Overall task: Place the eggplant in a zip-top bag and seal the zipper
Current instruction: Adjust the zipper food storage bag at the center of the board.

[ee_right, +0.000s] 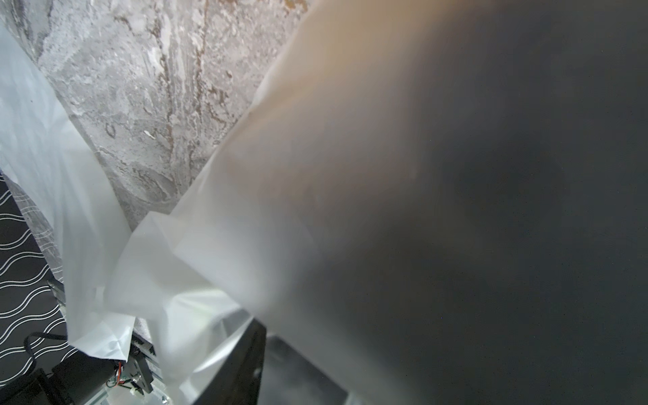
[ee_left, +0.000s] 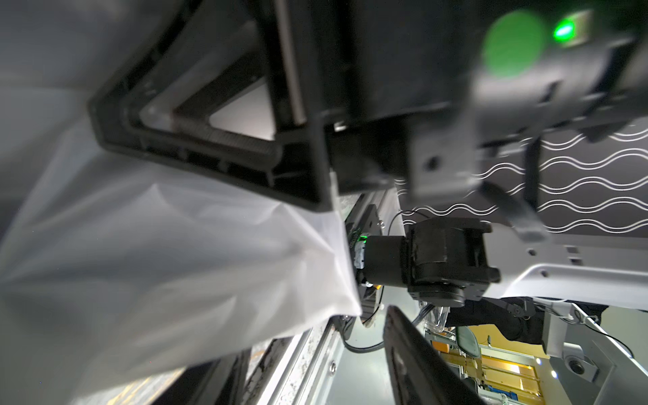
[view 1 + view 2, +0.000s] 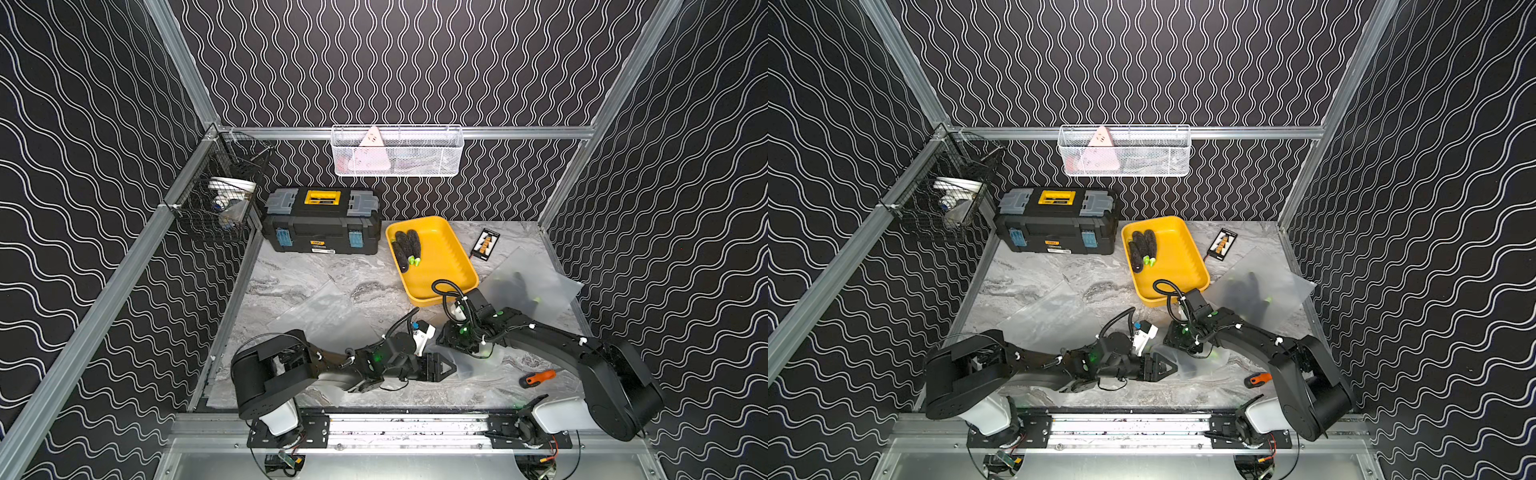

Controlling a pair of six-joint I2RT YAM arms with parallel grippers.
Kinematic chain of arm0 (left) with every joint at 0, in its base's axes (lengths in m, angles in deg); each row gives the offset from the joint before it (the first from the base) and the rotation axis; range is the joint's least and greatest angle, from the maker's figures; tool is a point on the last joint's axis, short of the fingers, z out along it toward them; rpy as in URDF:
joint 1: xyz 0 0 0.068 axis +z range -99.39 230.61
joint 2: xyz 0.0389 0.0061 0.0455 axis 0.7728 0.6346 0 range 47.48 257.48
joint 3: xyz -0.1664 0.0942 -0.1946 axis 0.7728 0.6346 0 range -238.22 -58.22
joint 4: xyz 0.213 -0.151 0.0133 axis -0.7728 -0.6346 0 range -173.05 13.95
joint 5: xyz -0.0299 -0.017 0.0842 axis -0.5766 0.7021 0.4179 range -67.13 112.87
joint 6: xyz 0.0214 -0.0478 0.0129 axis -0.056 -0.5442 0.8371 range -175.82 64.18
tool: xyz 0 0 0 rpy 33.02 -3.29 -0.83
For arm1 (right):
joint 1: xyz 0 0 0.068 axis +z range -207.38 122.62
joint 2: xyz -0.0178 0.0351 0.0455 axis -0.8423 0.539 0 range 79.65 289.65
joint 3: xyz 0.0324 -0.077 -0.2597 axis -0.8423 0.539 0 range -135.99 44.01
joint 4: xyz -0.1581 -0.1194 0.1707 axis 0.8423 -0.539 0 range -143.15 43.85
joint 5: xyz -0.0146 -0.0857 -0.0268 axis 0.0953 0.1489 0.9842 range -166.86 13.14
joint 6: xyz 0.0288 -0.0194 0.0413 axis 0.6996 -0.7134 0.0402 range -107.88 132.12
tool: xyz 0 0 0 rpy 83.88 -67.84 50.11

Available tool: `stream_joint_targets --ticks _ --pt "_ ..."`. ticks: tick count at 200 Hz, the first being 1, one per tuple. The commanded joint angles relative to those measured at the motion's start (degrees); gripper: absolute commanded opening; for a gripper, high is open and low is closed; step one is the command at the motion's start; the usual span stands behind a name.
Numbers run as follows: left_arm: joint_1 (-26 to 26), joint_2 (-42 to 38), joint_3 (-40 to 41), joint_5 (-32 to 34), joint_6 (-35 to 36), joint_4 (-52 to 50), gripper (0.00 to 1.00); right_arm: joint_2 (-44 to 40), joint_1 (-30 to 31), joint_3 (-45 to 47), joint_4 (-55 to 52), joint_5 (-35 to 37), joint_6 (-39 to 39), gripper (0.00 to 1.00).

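Note:
A frosted zip-top bag (image 3: 492, 358) (image 3: 1200, 359) lies crumpled at the near middle between both grippers. A dark shape with a green tip (image 3: 482, 355) shows dimly through its film, likely an eggplant. More eggplants (image 3: 405, 249) lie in the yellow tray (image 3: 457, 266). My left gripper (image 3: 451, 368) (image 2: 315, 385) points right at the bag, its jaws wide apart, with a corner of the film (image 2: 245, 245) hanging over them. My right gripper (image 3: 445, 341) (image 1: 270, 364) sits just behind it on the bag. Film (image 1: 210, 266) runs over one of its fingers, and its grip is hidden.
At the right, another bag (image 3: 528, 286) holds a dark eggplant. An empty flat bag (image 3: 324, 316) lies left of centre. A black toolbox (image 3: 322, 226) stands at the back and a bit card (image 3: 485, 244) lies beside the tray. An orange-handled screwdriver (image 3: 538, 378) lies under the right arm.

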Motion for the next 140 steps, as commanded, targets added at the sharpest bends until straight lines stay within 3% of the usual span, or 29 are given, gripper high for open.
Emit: stream_joint_targets --ticks 1,60,104,140 --pt "0.0 -2.5 0.3 2.1 1.7 -0.9 0.61 -0.5 -0.1 0.0 -1.2 1.3 -0.7 0.45" --pt "0.7 -3.1 -0.2 1.3 1.8 -2.1 0.61 -0.5 -0.2 0.0 -1.8 1.4 -1.0 0.46" --pt "-0.7 -0.3 -2.6 1.7 3.7 -6.0 0.64 -0.2 -0.3 0.0 -1.8 1.2 -1.2 0.46" --pt "-1.5 2.2 -3.4 2.2 3.8 -3.6 0.64 -0.1 -0.3 0.3 -1.3 0.7 -0.8 0.46"
